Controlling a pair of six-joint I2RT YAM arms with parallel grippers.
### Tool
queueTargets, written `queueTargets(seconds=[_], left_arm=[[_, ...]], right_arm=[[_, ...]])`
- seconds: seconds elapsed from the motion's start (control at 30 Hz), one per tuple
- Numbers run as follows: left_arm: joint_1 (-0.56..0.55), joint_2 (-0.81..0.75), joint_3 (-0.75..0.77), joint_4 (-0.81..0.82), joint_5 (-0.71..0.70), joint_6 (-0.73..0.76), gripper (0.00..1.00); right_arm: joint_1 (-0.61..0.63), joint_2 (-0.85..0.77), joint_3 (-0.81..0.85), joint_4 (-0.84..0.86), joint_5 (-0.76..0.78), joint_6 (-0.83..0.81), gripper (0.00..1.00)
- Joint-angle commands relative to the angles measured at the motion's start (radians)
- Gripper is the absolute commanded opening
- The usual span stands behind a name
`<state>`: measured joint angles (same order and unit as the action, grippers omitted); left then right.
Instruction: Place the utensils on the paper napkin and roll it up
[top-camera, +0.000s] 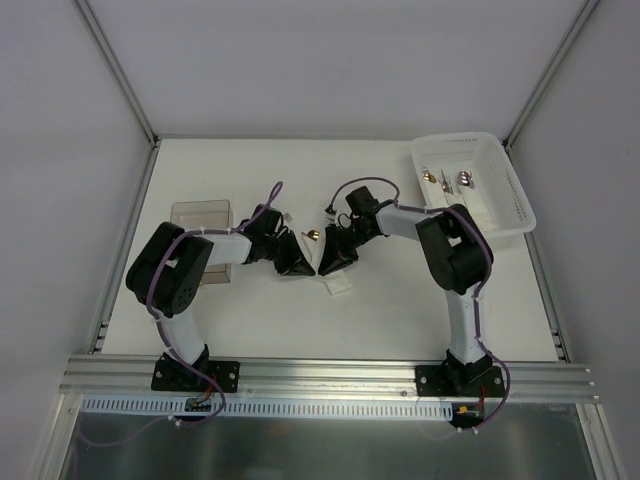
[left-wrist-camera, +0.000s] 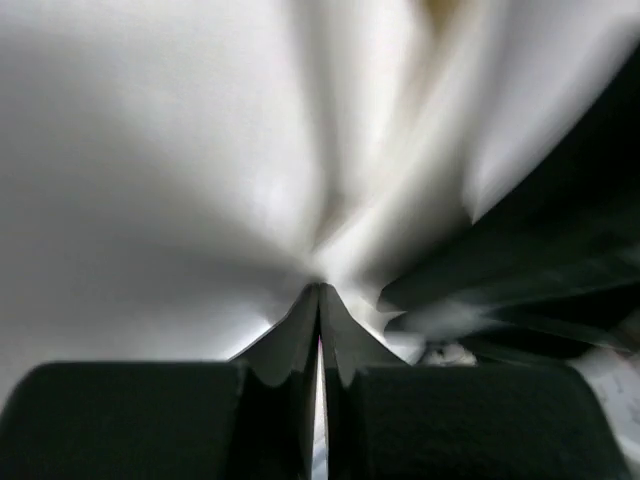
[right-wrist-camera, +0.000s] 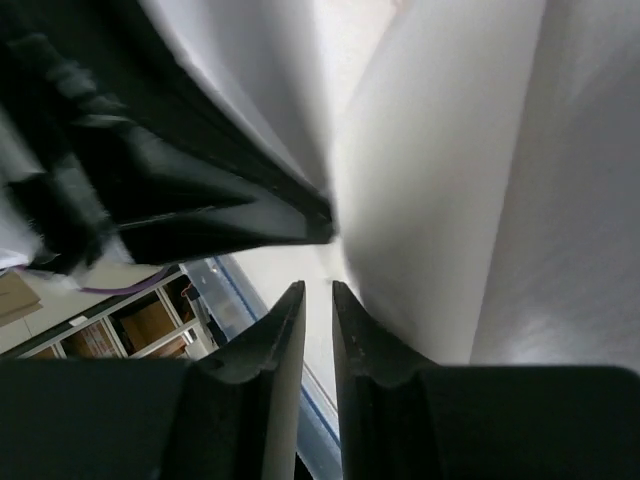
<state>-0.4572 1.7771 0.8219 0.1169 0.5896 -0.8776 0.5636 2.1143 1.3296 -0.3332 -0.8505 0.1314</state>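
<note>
The white paper napkin is bunched up between my two grippers at mid-table, and parts of it show from above behind and in front of the tips. My left gripper is shut, and in its wrist view the napkin's creases run together at the closed tips. My right gripper faces it tip to tip. Its jaws stand a narrow gap apart with nothing between them, beside a fold of napkin. A copper-gold utensil head sticks out just behind the grippers.
A white plastic basket at the back right holds more utensils. A clear box stands at the left behind my left arm. Metal frame rails run along the table's sides.
</note>
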Motion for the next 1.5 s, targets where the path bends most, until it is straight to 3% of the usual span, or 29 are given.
queueTargets(seconds=[0.0, 0.3, 0.63, 1.03, 1.3, 1.47], left_arm=[[-0.008, 0.097, -0.043, -0.111, -0.149, 0.043, 0.00], [-0.006, 0.101, -0.052, -0.111, -0.162, 0.040, 0.00], [-0.008, 0.082, -0.064, -0.112, -0.160, 0.035, 0.00], [-0.005, 0.048, -0.067, -0.111, -0.163, 0.028, 0.00], [-0.009, -0.120, -0.049, -0.111, -0.211, 0.080, 0.02], [-0.015, -0.133, 0.000, -0.146, -0.195, 0.074, 0.05]], right_arm=[[-0.010, -0.145, 0.048, -0.009, -0.088, -0.006, 0.21], [-0.011, -0.057, 0.026, -0.015, -0.123, 0.011, 0.18], [-0.094, -0.093, 0.020, -0.021, -0.108, -0.049, 0.17], [-0.048, 0.027, -0.083, 0.020, -0.053, -0.095, 0.09], [-0.050, 0.075, -0.075, 0.019, -0.018, -0.099, 0.07], [-0.048, 0.073, -0.082, 0.020, -0.015, -0.098, 0.07]])
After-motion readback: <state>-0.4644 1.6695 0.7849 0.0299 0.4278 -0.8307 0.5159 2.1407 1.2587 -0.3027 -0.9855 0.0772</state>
